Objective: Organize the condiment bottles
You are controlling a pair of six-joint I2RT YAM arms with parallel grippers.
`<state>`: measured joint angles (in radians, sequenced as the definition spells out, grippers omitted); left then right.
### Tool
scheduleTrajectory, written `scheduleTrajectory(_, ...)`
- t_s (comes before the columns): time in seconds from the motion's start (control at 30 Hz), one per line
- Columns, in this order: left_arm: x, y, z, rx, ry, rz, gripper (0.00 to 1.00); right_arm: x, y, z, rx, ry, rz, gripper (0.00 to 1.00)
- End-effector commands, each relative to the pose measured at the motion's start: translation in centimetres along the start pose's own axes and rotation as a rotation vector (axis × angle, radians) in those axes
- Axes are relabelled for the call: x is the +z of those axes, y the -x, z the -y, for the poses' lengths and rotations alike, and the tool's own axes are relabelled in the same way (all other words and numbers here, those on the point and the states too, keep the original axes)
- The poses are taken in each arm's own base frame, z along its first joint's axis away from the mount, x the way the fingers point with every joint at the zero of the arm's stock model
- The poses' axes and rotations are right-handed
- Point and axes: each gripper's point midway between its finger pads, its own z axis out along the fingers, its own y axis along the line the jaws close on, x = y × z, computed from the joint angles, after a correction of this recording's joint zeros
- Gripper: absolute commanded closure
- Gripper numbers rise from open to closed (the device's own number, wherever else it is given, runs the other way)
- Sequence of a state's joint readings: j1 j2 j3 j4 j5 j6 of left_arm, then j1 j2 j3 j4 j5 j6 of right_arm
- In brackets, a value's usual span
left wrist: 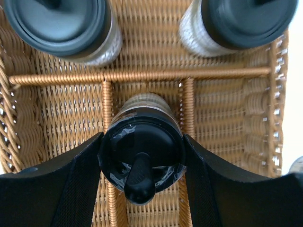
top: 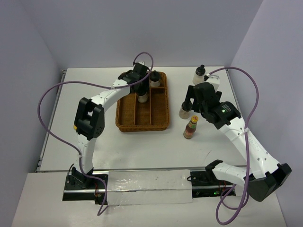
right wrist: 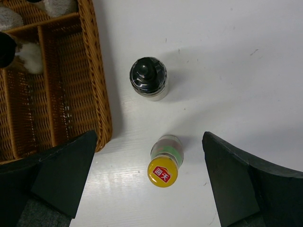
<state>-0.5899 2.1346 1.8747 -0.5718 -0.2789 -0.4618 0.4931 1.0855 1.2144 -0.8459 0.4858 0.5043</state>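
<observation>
Condiment bottles, sorted between tray and counter. One squat whitish bottle [left wrist: 142, 163] with a black cap is gripped at the cap by the left hand [left wrist: 143, 138], whose fingers [left wrist: 71, 189] press against it from both sides. It is shown over the middle long compartment of the wicker tray [top: 142, 126], just nearer than the cross divider [left wrist: 142, 74]. Whether its base rests on the tray floor cannot be told. Two more black-capped bottles stand upright in the compartments beyond that divider. The far-left bottle [left wrist: 61, 23] and the far-right bottle [left wrist: 241, 23] are each apart from the gripped one.

Outside the tray, on the white counter [top: 142, 151] to its right, a yellow-capped bottle [right wrist: 164, 168] stands upright near the tray's near corner. It is slim and reddish-brown, with a red-and-green label. A fourth black-capped bottle [right wrist: 148, 78] stands just beyond it, and the two do not touch. A fifth black-capped bottle [top: 200, 74] is seen toward the far right of the counter, well apart from the rest.

The right hand [right wrist: 148, 135] is spread wide and holds nothing. In its wrist view the yellow-capped bottle appears between the fingers [right wrist: 52, 179] and is touched by neither. A purple cable [top: 52, 94] loops from the left arm, and another is carried by the right arm.
</observation>
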Motion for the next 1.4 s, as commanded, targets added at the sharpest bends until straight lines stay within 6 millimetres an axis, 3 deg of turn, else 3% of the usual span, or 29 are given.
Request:
scheduleTrajectory(0.0,0.0,1.5,1.2,-0.018,-0.021,0.073,0.90,0.1,0.3,0.0,0.015,-0.008,0.028,0.00)
scheduleTrajectory(0.07,0.5,0.7,1.1,-0.009,-0.009,0.048,0.84,0.3,0.4,0.1,0.006,-0.016,0.026,0.00)
scheduleTrajectory(0.13,0.8,0.2,1.0,-0.001,0.000,0.031,0.70,0.4,0.5,0.4,-0.004,-0.034,0.029,0.00)
scheduleTrajectory(0.3,-0.4,0.6,1.3,0.013,-0.011,0.047,0.05,0.6,1.7,0.8,-0.012,-0.078,0.061,0.00)
scheduleTrajectory(0.33,-0.8,0.8,1.4,0.018,-0.013,0.050,0.02,0.7,2.1,0.9,-0.010,-0.085,0.070,0.00)
scheduleTrajectory(0.43,-2.3,1.9,1.5,0.026,-0.021,0.066,0.01,1.6,3.2,0.9,0.003,-0.101,0.094,0.00)
scheduleTrajectory(0.47,-4.0,3.7,1.8,0.021,-0.035,0.104,0.01,2.2,4.3,0.9,0.030,-0.104,0.104,0.00)
scheduleTrajectory(0.63,-8.8,7.2,1.0,0.022,-0.026,0.181,0.00,5.2,6.2,0.0,0.066,-0.121,0.086,0.00)
scheduleTrajectory(0.73,-12.3,9.0,-0.2,0.020,-0.002,0.237,0.01,8.3,7.2,-0.3,0.086,-0.148,0.069,0.00)
scheduleTrajectory(0.83,-15.9,10.0,-1.6,0.002,0.007,0.291,0.01,11.1,8.3,-0.3,0.114,-0.157,0.065,0.00)
scheduleTrajectory(0.97,-19.2,10.2,-4.0,-0.030,0.059,0.336,0.01,14.8,9.5,0.4,0.126,-0.211,0.053,0.00)
scheduleTrajectory(1.13,-20.8,9.7,-7.3,-0.082,0.125,0.369,0.01,19.2,10.1,1.9,0.141,-0.258,0.019,0.00)
scheduleTrajectory(1.17,-20.8,9.6,-7.5,-0.087,0.128,0.366,0.01,19.3,10.6,1.8,0.145,-0.256,0.028,0.00)
scheduleTrajectory(1.2,-21.1,9.8,-8.0,-0.101,0.130,0.371,0.01,20.6,9.9,2.1,0.136,-0.272,0.001,0.00)
scheduleTrajectory(1.37,-21.6,9.8,-9.0,-0.115,0.141,0.384,0.01,24.6,10.4,3.1,0.138,-0.295,-0.022,0.00)
